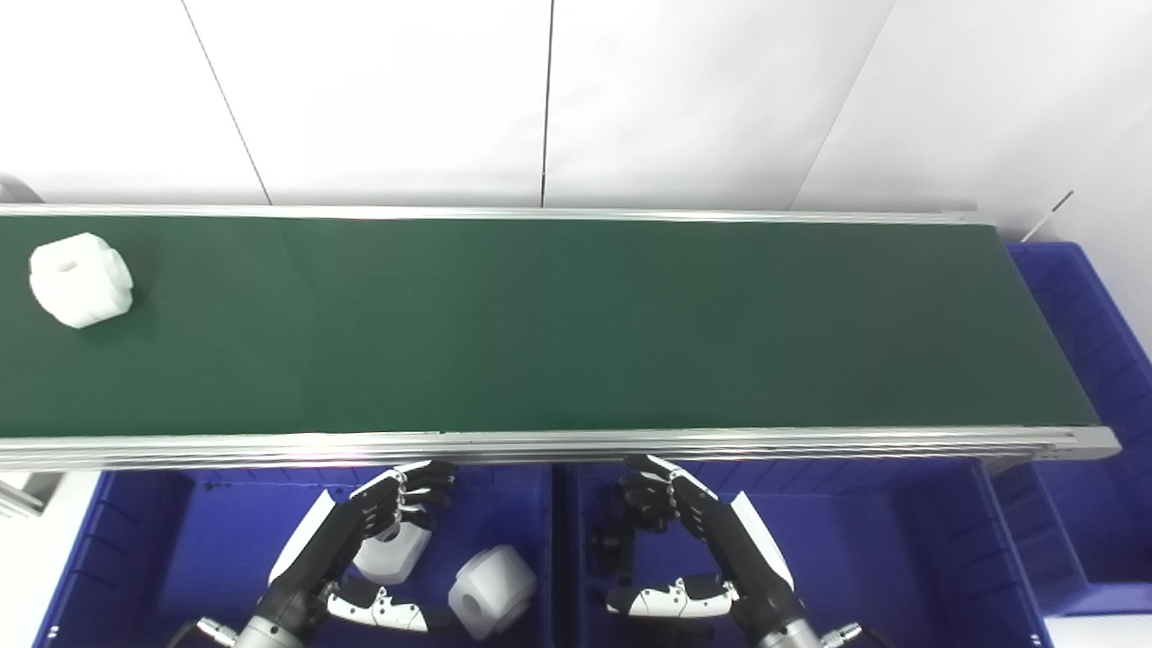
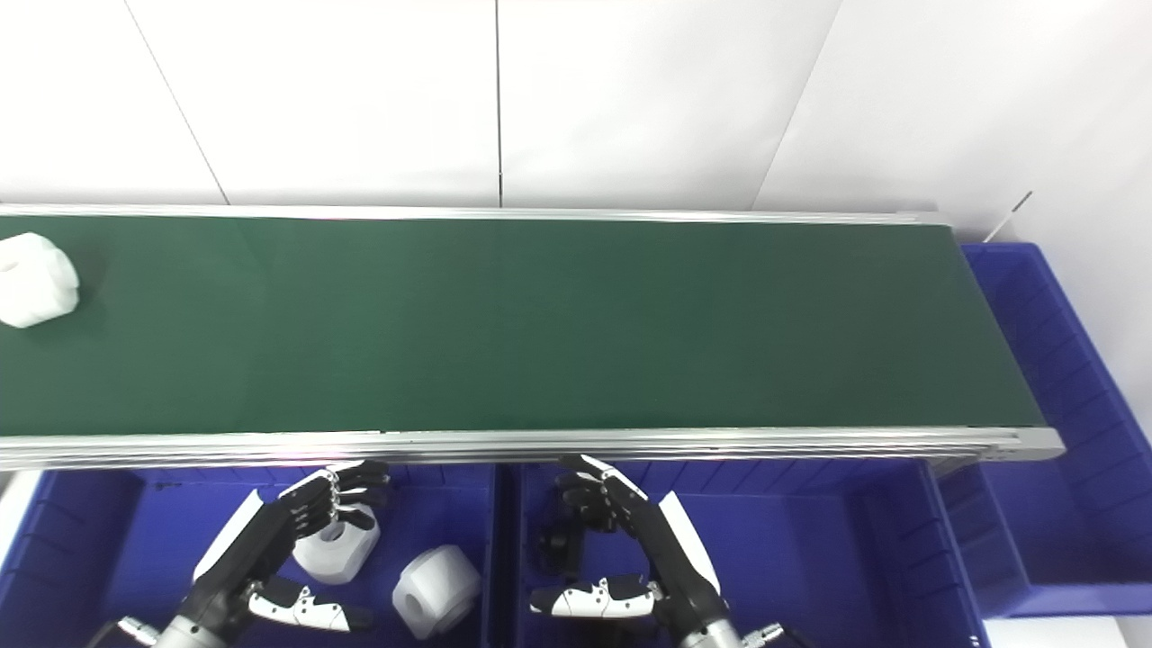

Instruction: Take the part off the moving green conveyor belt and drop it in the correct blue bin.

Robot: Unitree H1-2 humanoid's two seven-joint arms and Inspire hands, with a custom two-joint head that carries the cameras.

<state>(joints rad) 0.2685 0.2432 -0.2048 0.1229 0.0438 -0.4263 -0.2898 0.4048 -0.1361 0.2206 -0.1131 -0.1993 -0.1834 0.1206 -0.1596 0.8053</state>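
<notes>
1. Left hand low in the near left blue bin, fingers curled partly inward with the thumb spread apart, nothing gripped; fingertips just over a white part lying in that bin.
2. Right hand low in the near middle blue bin, fingers bent loosely and thumb stretched sideways, holding nothing.
3. Two white parts in the left bin: the one under the left fingers, bore facing up, and a second white part just beside it to the right, tipped so its bore faces toward the camera and down-left.
4. A small dark item in the middle bin beside the right fingers, too dim to identify.
5. Beyond the bins, the aluminium rail, then the green conveyor belt running left to right across the view.
6. One white part on the belt at the far left end, toward the back edge, well apart from both hands: chunky, faceted like a nut, with a round hole in its top face pointing upward; no clear long axis.
7. A third blue bin at the belt's right end.
8. Counted: three white parts, three blue bins, one belt, two hands.
9. White panelled wall behind everything.
</notes>
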